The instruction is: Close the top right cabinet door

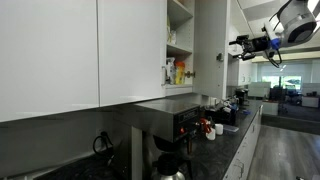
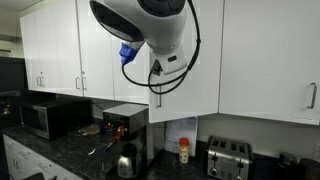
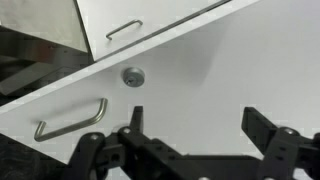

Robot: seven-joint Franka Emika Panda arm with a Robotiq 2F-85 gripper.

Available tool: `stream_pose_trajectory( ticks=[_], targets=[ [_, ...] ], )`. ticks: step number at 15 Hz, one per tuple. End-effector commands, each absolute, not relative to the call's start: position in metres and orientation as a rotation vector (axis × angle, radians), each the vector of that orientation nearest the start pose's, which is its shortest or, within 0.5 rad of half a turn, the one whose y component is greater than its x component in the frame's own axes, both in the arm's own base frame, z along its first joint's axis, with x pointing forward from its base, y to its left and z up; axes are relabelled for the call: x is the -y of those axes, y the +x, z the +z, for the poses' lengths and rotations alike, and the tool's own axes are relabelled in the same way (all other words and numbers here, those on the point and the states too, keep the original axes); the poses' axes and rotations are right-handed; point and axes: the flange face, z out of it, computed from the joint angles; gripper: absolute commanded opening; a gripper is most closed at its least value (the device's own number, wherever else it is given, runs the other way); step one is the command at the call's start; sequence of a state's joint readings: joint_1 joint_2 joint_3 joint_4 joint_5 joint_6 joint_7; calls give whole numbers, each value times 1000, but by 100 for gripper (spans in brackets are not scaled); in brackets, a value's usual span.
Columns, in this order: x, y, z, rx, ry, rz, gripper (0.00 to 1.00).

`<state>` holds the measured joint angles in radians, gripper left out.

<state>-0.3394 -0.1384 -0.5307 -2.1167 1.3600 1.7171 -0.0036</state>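
The top right cabinet door point(image 1: 209, 50) is a tall narrow white panel. It stands open, swung out from the cabinet, and shows the shelves behind it. My gripper point(image 1: 247, 45) is beside the door's outer face above handle height, with its fingers pointing at the door. In the wrist view the white door face point(image 3: 200, 70) fills the frame, with its silver bar handle point(image 3: 70, 118) at the lower left. My gripper point(image 3: 198, 130) is open and empty, close in front of the panel. I cannot tell if it touches. In an exterior view my arm's wrist point(image 2: 150, 25) blocks much of the cabinets.
Bottles point(image 1: 178, 72) stand on the open cabinet's shelf. A neighbouring door's handle point(image 3: 125, 28) is near. A coffee machine point(image 1: 172, 122), a microwave point(image 2: 45, 118), a kettle point(image 2: 127, 162) and a toaster point(image 2: 228, 158) stand on the dark counter point(image 1: 215, 150) below the cabinets.
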Motion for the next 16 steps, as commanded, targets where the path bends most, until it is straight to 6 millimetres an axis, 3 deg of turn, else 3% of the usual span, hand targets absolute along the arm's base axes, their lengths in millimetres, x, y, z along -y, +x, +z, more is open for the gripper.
stream_pose_trajectory(
  ticks=[1, 8, 16],
  targets=[
    [339, 402, 512, -1019, -1399, -321, 100],
    [316, 417, 499, -937, -1418, -218, 100],
    [303, 430, 497, -890, -1443, -183, 100]
  ],
)
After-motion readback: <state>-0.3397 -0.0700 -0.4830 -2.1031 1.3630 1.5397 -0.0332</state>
